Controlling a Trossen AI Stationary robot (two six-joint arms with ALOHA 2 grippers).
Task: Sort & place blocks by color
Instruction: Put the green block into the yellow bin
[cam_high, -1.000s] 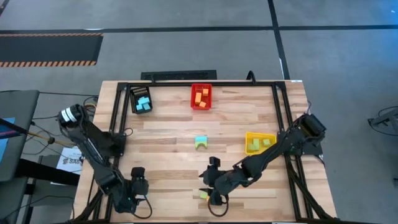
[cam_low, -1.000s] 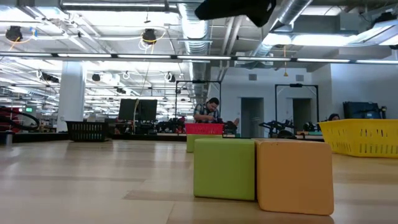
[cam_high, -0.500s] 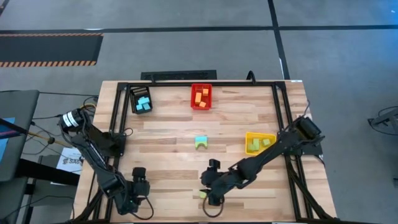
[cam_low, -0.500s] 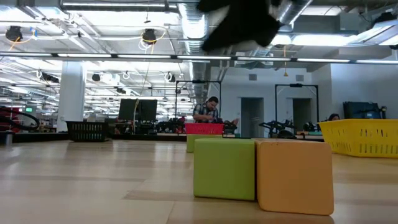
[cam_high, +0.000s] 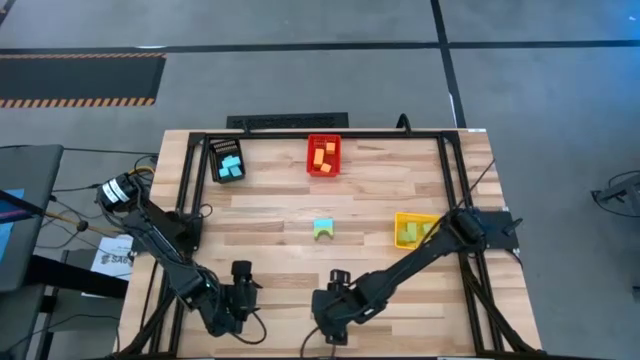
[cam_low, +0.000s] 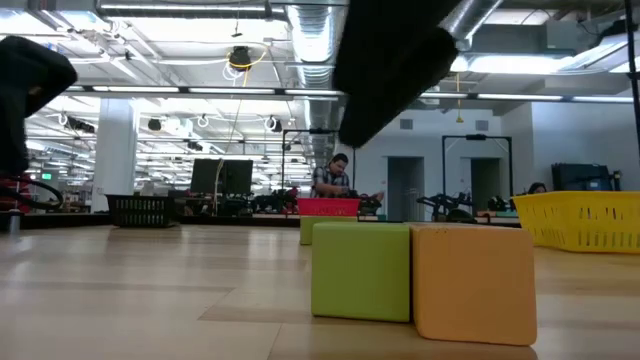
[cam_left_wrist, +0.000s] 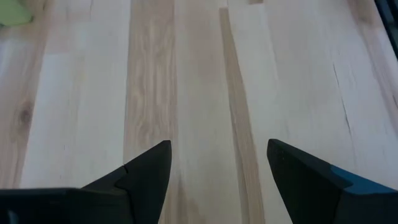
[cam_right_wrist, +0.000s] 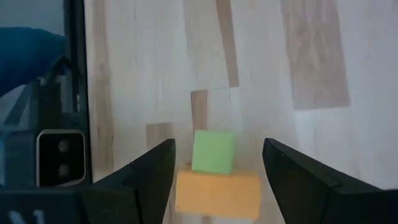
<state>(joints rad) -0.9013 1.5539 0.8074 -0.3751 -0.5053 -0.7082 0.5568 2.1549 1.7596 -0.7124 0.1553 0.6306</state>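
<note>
Grey floor is surrounding the wooden desk, hazard striping is lying beyond its far left corner, and ceiling lights, ducts and a seated person are showing behind it.

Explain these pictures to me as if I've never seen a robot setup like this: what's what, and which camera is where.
Two dark robot arms work at a wooden table. One camera looks straight down, one sits at table height, and one rides on each wrist. The left gripper is open over bare wood and holds nothing. The right gripper is open too, with a green block and an orange block lying touching between its fingers, not gripped. At the back stand a black bin with blue blocks and a red bin with orange ones; a yellow bin holds green ones.
</note>
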